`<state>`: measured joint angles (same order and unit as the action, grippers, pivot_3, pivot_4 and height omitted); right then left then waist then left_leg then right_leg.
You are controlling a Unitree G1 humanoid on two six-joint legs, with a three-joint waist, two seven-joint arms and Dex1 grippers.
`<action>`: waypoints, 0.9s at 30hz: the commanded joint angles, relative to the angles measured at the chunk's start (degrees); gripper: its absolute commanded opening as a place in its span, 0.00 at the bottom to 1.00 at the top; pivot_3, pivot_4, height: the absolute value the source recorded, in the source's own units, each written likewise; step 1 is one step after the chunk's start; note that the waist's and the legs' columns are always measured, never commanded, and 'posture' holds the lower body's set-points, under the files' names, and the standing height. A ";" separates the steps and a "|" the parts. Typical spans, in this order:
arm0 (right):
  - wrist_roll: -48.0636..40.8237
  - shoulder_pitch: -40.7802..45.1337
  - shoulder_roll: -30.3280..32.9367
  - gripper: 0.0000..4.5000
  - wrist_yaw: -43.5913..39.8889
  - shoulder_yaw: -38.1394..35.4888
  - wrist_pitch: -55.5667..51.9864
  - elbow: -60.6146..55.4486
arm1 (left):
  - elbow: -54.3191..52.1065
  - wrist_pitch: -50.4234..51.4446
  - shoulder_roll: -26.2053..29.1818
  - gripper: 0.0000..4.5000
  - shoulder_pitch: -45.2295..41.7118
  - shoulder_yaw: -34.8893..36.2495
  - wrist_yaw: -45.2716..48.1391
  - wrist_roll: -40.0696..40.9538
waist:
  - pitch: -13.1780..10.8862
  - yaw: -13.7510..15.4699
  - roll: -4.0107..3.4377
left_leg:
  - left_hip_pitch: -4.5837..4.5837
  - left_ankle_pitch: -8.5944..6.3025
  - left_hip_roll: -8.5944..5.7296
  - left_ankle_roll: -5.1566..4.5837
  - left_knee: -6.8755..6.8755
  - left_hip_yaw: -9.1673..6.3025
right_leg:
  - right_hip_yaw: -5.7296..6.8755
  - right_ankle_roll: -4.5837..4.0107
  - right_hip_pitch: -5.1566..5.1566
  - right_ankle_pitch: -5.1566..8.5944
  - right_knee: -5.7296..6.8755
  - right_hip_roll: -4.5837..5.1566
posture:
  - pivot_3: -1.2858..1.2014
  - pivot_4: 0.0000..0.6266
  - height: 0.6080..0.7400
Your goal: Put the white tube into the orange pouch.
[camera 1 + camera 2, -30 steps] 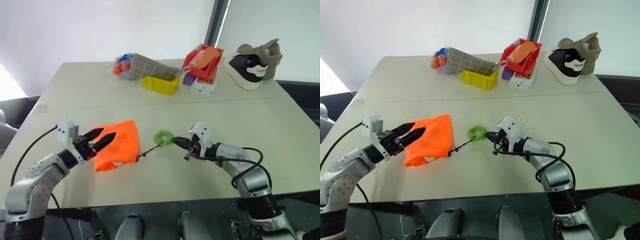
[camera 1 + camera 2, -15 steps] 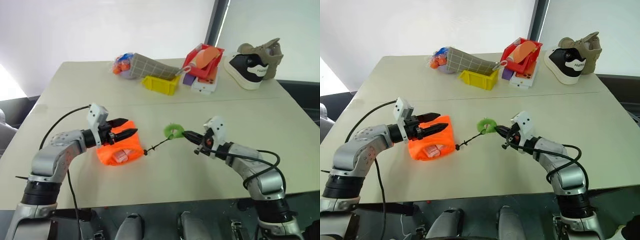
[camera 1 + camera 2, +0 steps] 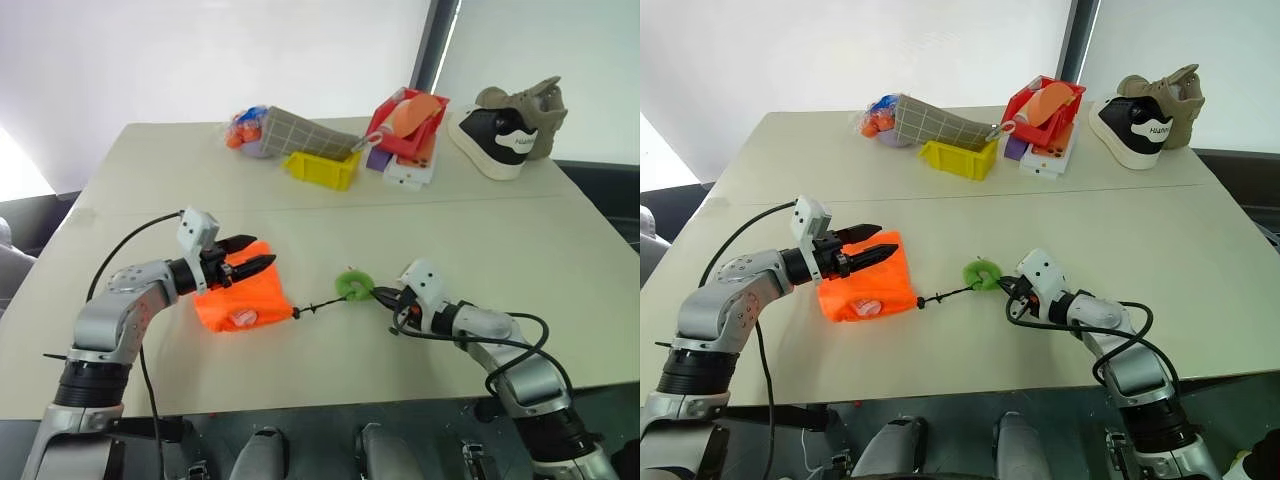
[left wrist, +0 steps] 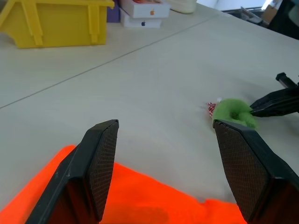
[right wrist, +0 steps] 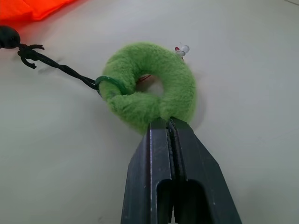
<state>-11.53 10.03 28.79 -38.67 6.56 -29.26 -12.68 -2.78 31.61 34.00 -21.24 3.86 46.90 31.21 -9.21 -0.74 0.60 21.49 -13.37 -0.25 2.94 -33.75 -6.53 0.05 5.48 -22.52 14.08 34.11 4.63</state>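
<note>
While pinched shut on the green ring (image 5: 149, 91) at centre frame, right tool (image 3: 1008, 288) likely tensions the cord; left tool (image 3: 262, 264) open over orange pouch (image 3: 245, 298), left of centre. Something red and white peeks behind ring.

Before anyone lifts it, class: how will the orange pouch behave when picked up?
The orange pouch looks like soft, creased fabric, so it would probably sag rather than hold shape. It seems light. Its black cord runs to the green ring, which would likely trail along.
</note>
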 commanded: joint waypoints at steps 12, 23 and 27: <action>4.50 3.14 2.78 0.53 -3.79 4.85 6.74 -4.86 | -5.13 0.73 -1.19 0.77 2.09 2.72 -2.69 1.61 | -0.01 -0.05 0.00 | -0.01 0.00 0.00 0.00 -0.01 0.00 | 0.00 0.01 -0.01 0.00 0.01 -0.01 | 0.52 0.24 1.00; 10.89 8.19 2.85 0.33 -5.13 10.84 5.05 4.32 | -6.00 0.87 -1.52 0.77 2.71 3.16 -3.12 1.73 | 0.00 0.03 0.02 | -0.01 0.00 0.00 0.00 -0.04 -0.01 | 0.01 -0.01 0.02 -0.01 0.02 -0.01 | 0.52 0.24 1.00; 9.79 6.76 4.13 0.02 -5.89 8.58 5.24 2.24 | -6.43 0.95 -1.46 0.77 2.93 3.37 -3.25 1.82 | 0.01 0.11 0.03 | -0.03 0.00 0.00 0.00 -0.04 -0.01 | 0.01 -0.01 0.06 -0.01 0.01 0.00 | 0.52 0.24 1.00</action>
<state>-1.01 17.52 31.93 -44.14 16.69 -23.83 -9.00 -7.04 32.46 32.29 -18.26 5.49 43.63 32.06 -9.21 -0.63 0.63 21.46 -13.37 -0.26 2.94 -33.80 -6.54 0.06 5.48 -22.45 14.07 34.12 4.62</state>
